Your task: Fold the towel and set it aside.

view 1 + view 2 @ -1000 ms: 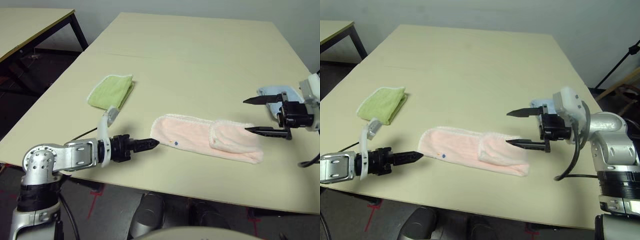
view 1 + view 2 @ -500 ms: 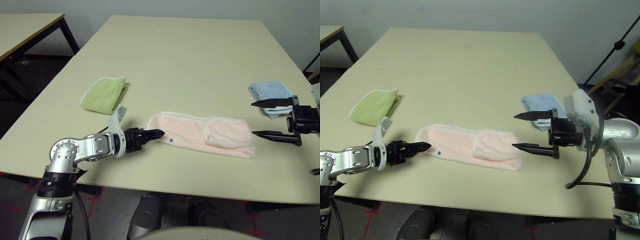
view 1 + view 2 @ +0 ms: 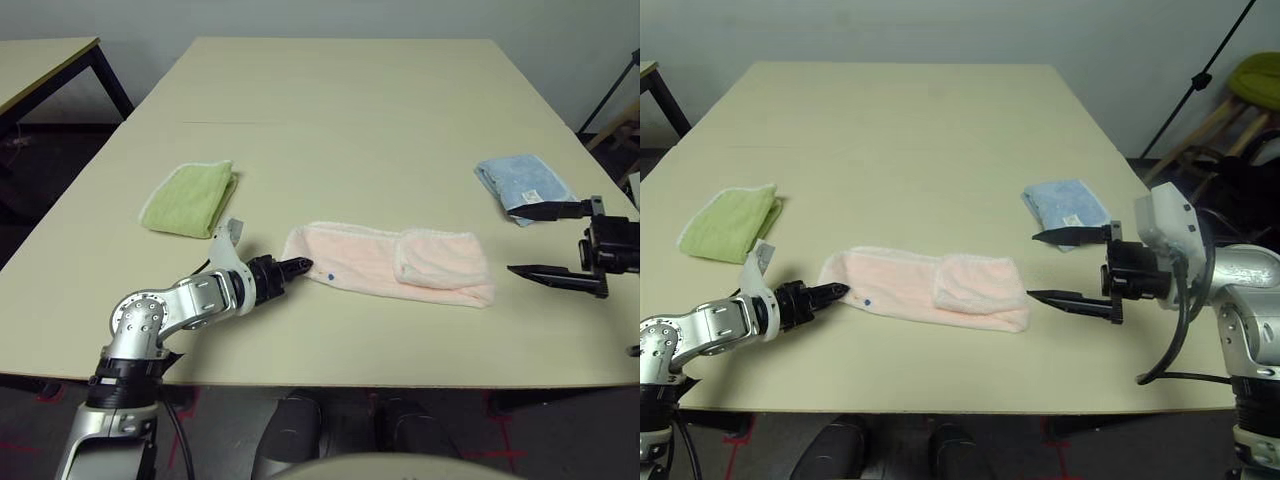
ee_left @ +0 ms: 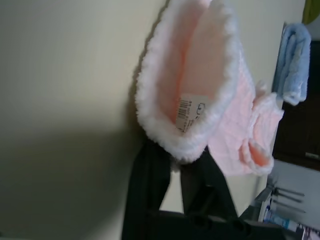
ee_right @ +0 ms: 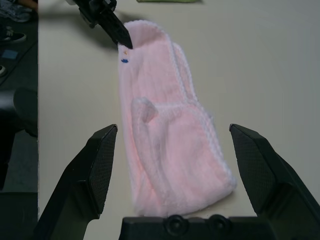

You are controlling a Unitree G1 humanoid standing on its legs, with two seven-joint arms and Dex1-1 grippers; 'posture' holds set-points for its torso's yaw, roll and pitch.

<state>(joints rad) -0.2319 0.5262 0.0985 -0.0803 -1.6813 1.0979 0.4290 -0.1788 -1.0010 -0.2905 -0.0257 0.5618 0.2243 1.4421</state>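
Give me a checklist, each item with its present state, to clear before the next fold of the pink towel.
1. Left gripper closed on the towel's left end: ok
2. Right gripper open, holding nothing: ok
3. Right-hand part of towel folded over: ok
4. Towel clear of green cloth and blue cloth: ok
5. Towel fully folded: not ok
6. Grip firm enough to lift: cannot tell

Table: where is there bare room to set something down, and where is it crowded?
The widest bare patch is the far part of the table, beyond the green cloth and blue cloth. A smaller strip runs between the pink towel and the near edge. It is crowded at the towel's left end, where the left gripper pinches it.
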